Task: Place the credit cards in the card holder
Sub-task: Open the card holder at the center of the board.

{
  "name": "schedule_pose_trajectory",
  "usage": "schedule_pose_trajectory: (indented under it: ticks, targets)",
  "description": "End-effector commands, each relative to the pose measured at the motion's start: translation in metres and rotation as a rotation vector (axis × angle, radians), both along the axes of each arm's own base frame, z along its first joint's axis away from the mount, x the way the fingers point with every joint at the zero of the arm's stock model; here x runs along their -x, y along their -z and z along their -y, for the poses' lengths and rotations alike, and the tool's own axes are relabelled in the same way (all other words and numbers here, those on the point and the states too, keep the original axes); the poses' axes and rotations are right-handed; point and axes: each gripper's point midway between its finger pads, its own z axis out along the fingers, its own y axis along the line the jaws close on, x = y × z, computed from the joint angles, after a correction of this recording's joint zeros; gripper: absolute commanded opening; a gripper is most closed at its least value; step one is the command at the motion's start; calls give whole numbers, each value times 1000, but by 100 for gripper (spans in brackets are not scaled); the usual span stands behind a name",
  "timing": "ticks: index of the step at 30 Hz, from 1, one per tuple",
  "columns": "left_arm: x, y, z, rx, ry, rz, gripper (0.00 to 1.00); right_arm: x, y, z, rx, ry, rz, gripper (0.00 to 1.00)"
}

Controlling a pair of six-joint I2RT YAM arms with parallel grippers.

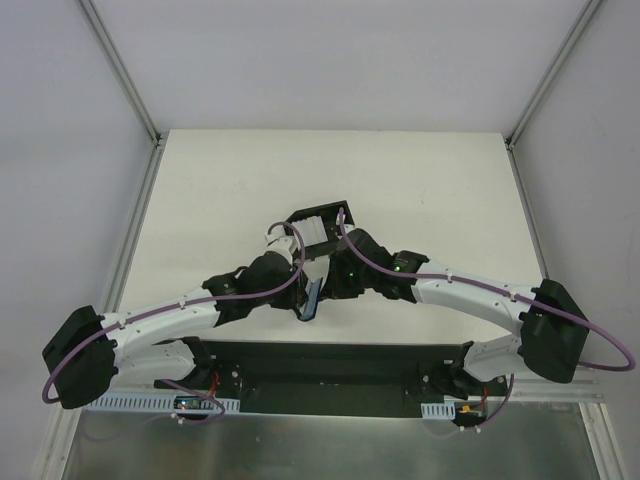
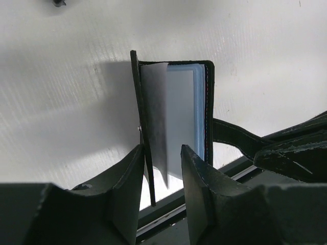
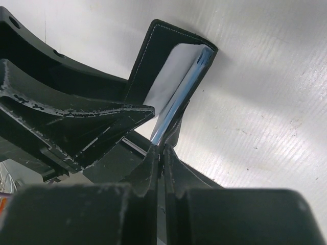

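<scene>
- Black leather with a bluish-grey lining: the card holder (image 2: 179,112) stands opened like a book, lifted off the white desk (image 1: 230,190) between the two arms. This is at the middle of the scene, just near of a black open-topped box (image 1: 325,212).
- From above, the card holder shows only as a thin blue-and-black sliver where the two wrists meet.
- One pale whitish credit card (image 2: 156,117) stands upright inside the fold, beside the left cover. Its far end is level with the holder's far edge. I cannot tell whether it sits in a sleeve or only leans against the lining.
- The left jaws are apart. Their two dark fingers (image 2: 127,189) straddle the near end of the left cover and the card. The left finger is against the cover's outer face, and a gap shows between the card and the right finger.
- The right jaws are pressed almost together, clamped on the strap of the card holder, off its right side. The narrow black strap of the holder runs to them there.
- In the right wrist view the holder's black cover rises away from the jaws, with the glossy sleeve edges and the card's white face visible in the opening.
- Something pale lies in the box, too small in the overhead view to name.
</scene>
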Motion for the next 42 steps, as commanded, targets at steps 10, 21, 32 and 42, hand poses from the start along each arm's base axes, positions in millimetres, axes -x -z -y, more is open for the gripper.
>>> schedule_pose_trajectory:
  ticks: [10,21,32,42]
  targets:
    - [-19,-28,8,22,-33,93,23,-1,-10,-3,-29,-23,16,1]
    - [-17,-19,7,-9,-16,73,6,0,-10,-1,-26,-24,15,1]
    - [-14,-2,-13,-83,-65,54,0,-4,-23,-7,-61,-49,41,0]
    - [-5,14,-23,-75,-130,-3,0,-4,-48,-57,-149,-174,14,1]
